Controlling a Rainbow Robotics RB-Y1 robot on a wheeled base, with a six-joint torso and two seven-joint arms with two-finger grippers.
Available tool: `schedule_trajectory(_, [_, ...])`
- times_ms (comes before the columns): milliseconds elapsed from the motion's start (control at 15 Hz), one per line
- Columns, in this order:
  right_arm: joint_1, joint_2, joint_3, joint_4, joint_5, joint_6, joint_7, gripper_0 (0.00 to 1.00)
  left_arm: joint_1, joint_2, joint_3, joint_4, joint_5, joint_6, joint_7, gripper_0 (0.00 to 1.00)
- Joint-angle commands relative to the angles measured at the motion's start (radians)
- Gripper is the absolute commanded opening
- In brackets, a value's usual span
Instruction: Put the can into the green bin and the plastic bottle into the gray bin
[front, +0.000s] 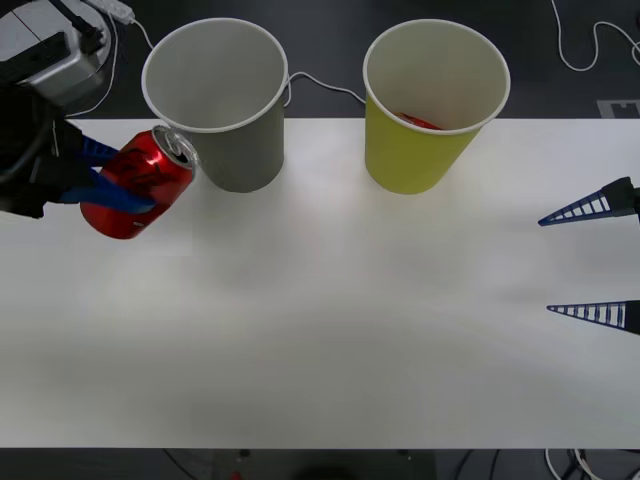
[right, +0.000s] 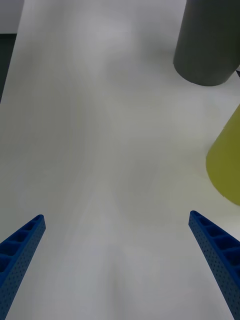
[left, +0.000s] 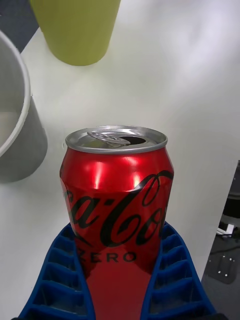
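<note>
So the white counter (front: 330, 330) takes up most of the front view, with two big paper-cup-shaped bins standing upright along its far edge. The gray bin (front: 222, 100) is toward the robot's left and the green bin (front: 432, 105) toward its right, apart from each other with bare counter between them. Both have white rims and pale insides, and something red (front: 418, 122) lies inside the green bin (too little of it shows to say what it is).

Next down in size, the Coca-Cola Zero can (front: 138, 182). It's red with a silver top, the pull tab already popped, and it's tilted with its top leaning toward the gray bin, right beside that bin's wall on the robot's left side. From the front view I honestly can't tell if it's touching the bin or not. The left pincer (front: 105, 175) is clamped on the can, blue ribbed fingers (left: 172, 270) pressed against both sides of its lower body in the left wrist view, and the can looks lifted off the counter.

The right pincer (front: 592, 262) sits at the robot's right edge of the counter, well apart from both bins, fingers spread wide with nothing between them.
</note>
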Motion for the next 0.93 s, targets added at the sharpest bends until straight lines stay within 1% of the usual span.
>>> schedule_trajectory(67, [0.0,0.0,0.0,0.0,0.0,0.0,0.0,1.0,-0.246,-0.009,-0.191,0.036,-0.006,0.0,0.097,0.0])
schedule_trajectory(200, [0.0,0.0,0.0,0.0,0.0,0.0,0.0,1.0,-0.432,-0.041,-0.34,0.088,-0.017,0.0,0.151,0.0])
schedule_trajectory(333, [0.0,0.0,0.0,0.0,0.0,0.0,0.0,1.0,-0.61,-0.113,-0.478,0.205,-0.02,-0.002,0.162,0.0])
schedule_trajectory(467, [0.0,0.0,0.0,0.0,0.0,0.0,0.0,1.0,-0.754,-0.18,-0.588,0.322,-0.027,0.001,0.155,0.0])
schedule_trajectory(667, [0.0,0.0,0.0,0.0,0.0,0.0,0.0,1.0,-0.952,-0.295,-0.754,0.486,-0.035,0.053,0.155,0.0])
schedule_trajectory(800, [0.0,0.0,0.0,0.0,0.0,0.0,0.0,1.0,-1.045,-0.387,-0.82,0.607,-0.038,0.076,0.155,0.0])
schedule_trajectory(933, [0.0,0.0,0.0,0.0,0.0,0.0,0.0,1.0,-1.116,-0.492,-0.845,0.751,-0.043,0.078,0.155,0.0])
